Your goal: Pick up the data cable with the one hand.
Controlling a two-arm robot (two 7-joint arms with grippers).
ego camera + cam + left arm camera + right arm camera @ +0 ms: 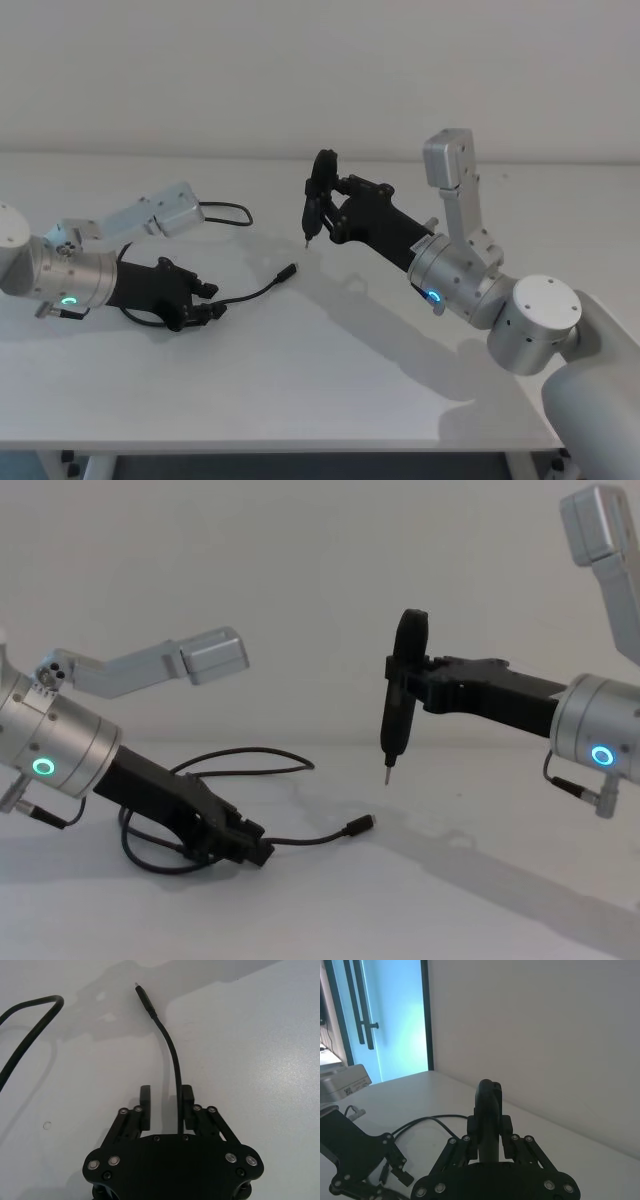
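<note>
Lying on the white table (350,380), the long thin black data cable (175,1062) runs between the parted fingers of the black two-fingered left gripper (166,1092), ungripped. Its rear loop disappears behind that arm. The right gripper (425,680), raised well apart, clamps an upright black needle-tipped tool (398,715).

The cable (178,1080) is black all along, and its plug ends in bare silvery metal. The left claw (166,1100) and right claw (405,675) are both matte black. The left wrist (60,730) is silver with a glowing green ring (43,767). The right wrist (590,715) is silver with a blue ring (602,756). The tool (397,700) is black with a grey needle tip. The bench (330,380) is plain white.
</note>
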